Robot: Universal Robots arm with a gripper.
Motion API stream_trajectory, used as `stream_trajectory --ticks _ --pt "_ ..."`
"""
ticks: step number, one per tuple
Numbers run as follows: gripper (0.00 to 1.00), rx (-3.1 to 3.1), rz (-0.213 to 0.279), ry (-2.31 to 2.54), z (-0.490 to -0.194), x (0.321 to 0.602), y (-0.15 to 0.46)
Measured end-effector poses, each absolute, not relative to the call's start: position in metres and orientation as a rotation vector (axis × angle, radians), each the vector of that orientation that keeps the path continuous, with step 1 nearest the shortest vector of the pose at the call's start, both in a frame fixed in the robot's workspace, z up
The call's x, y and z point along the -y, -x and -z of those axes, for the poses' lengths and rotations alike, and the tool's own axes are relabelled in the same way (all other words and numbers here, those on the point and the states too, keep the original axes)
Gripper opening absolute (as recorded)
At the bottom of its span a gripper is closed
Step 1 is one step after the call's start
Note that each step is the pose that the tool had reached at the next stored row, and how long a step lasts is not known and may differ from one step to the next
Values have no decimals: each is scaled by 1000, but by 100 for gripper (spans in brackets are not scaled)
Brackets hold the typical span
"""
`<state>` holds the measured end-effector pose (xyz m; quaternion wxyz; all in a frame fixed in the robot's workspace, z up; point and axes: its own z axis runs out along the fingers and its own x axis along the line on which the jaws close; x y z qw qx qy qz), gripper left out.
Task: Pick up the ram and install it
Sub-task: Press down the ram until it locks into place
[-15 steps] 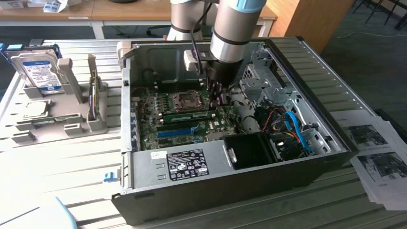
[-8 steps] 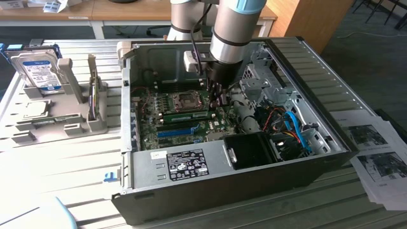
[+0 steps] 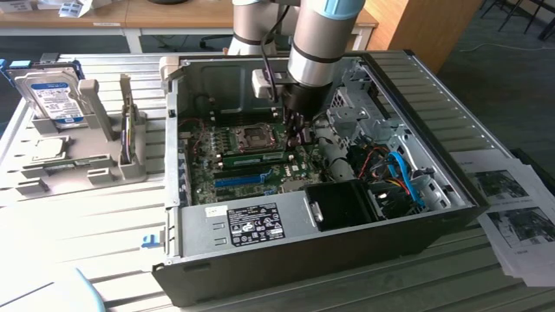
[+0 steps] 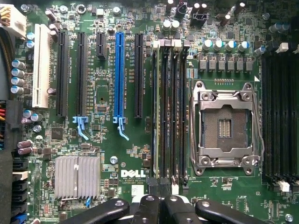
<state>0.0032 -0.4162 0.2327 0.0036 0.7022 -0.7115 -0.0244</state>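
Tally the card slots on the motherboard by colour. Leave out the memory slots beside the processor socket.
white slot: 1
blue slot: 1
black slots: 4
Total: 6

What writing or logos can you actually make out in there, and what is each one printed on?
"DELL", white letters on the green motherboard, by the silver heatsink.
Fine white lines under that logo: too small to read.
White print beside the blue slot and black slots: too small to read.
Black sticker on the computer case: blurred.
Hard drive label: blurred.
Printed sheets beside the case: unreadable.
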Motion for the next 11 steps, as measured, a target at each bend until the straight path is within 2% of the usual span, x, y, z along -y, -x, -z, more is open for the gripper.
stream_trajectory --ticks 11 --pt "9 2230 76 -2201 -228 416 -3"
